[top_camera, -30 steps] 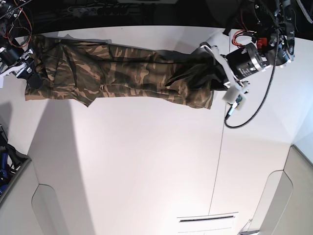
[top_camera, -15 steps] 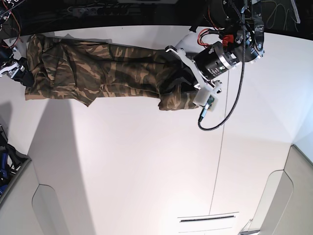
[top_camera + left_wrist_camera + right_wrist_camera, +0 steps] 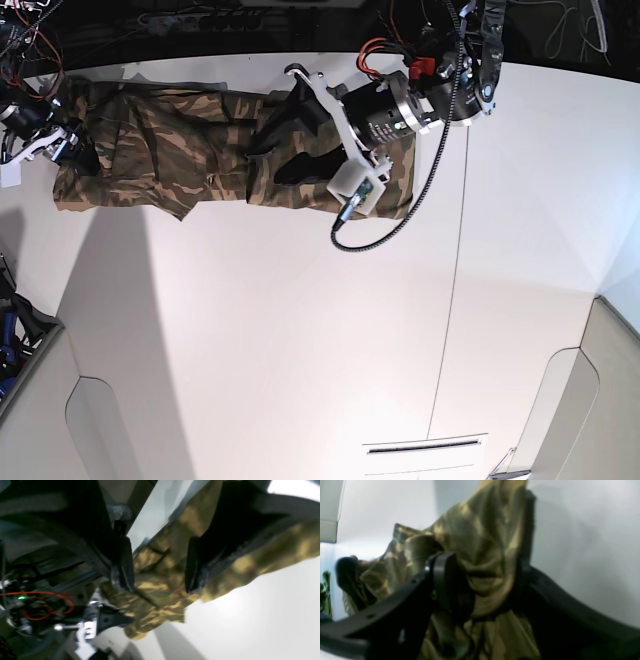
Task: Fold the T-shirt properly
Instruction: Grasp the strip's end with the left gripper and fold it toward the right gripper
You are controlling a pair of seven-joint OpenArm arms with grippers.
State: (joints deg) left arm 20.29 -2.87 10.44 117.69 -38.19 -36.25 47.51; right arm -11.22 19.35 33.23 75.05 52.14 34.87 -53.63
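The camouflage T-shirt (image 3: 170, 150) lies bunched in a long strip along the table's far edge. My left gripper (image 3: 272, 148) hovers over its middle, and the shirt's right part lies folded under the arm. In the left wrist view the left gripper (image 3: 160, 580) is open, its dark fingers (image 3: 122, 572) apart with the T-shirt (image 3: 155, 562) showing below the gap. My right gripper (image 3: 58, 150) sits at the shirt's left end. In the right wrist view the right gripper (image 3: 482, 580) is open too, with a loose bunch of T-shirt (image 3: 482, 530) draped between its fingers (image 3: 442, 580).
The white table (image 3: 300, 350) has a seam (image 3: 452, 300) running front to back. Behind the shirt is a dark edge with wires. A black cable (image 3: 400, 215) loops off the left arm. Grey panels (image 3: 90, 430) stand at both near corners, and a slot (image 3: 425, 447) lies near the front.
The left arm swept leftward, carrying the shirt's right end over toward the middle, then its jaws parted. The right gripper at the left end also opened.
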